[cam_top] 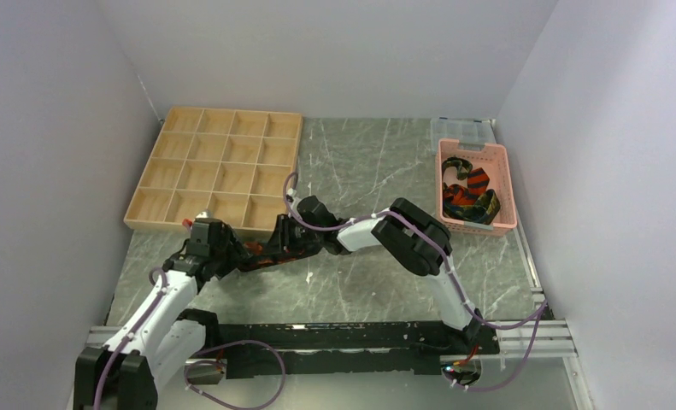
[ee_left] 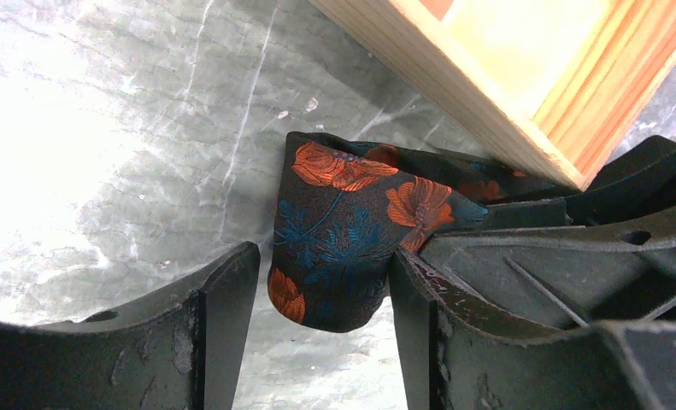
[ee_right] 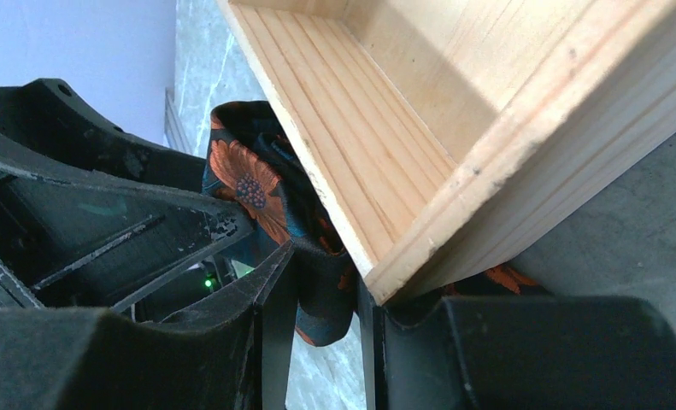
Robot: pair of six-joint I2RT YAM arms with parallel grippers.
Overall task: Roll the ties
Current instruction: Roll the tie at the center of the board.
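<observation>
Two grippers meet on one black floral tie (ee_left: 343, 213) lying on the table (cam_top: 385, 162). The left gripper (ee_left: 323, 282) is parted around its folded end. The right gripper (ee_right: 326, 286) pinches the fabric against the wooden compartment tray (ee_right: 420, 128). More ties (cam_top: 467, 192) sit in the far pink basket (cam_top: 507, 184).

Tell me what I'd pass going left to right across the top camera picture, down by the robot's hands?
left gripper → flowery tie → right gripper → pink basket holding more ties
</observation>
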